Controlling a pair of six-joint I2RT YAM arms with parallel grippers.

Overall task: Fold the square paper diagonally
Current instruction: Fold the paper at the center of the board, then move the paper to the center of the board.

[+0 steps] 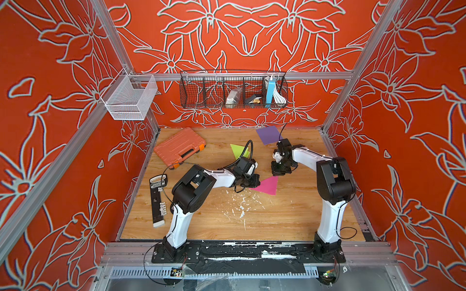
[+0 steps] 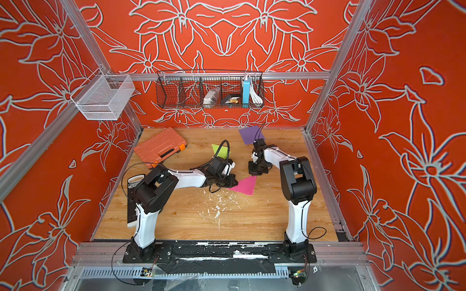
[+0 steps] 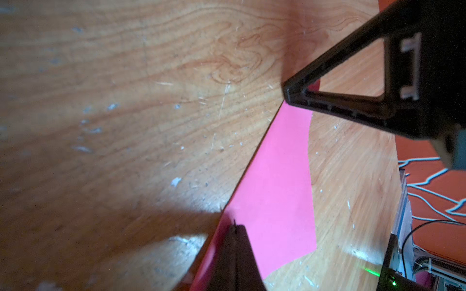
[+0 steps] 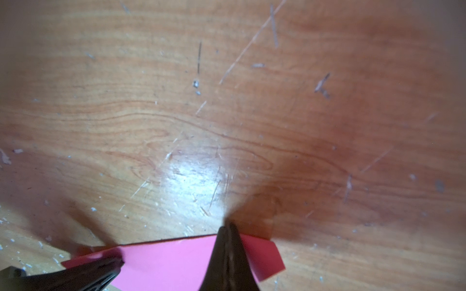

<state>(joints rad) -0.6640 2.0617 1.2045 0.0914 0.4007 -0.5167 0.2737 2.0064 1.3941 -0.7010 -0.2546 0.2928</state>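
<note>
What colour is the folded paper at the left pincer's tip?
Bright pink; the paper shows best in the left wrist view.

High stereo pair; wrists near paper (image 3: 277, 189)

The left arm (image 1: 191, 187) and the right arm (image 1: 332, 180) share one build: glossy white moulded link shells joined by bulky matt black joint housings, each rising from a flat black base plate (image 1: 174, 253). Behind the jaws of the left gripper (image 3: 235, 228) sits a black camera box (image 1: 243, 163) with a white bracket, and a thick black cable (image 1: 248, 148) arcs out of it. A thin black wire (image 1: 349, 233) loops beside the right arm's foot. The right gripper (image 4: 228, 234) tapers to a dark wedge. Its finger (image 3: 340, 105) is an open black triangular plastic frame with a ribbed edge.
</note>
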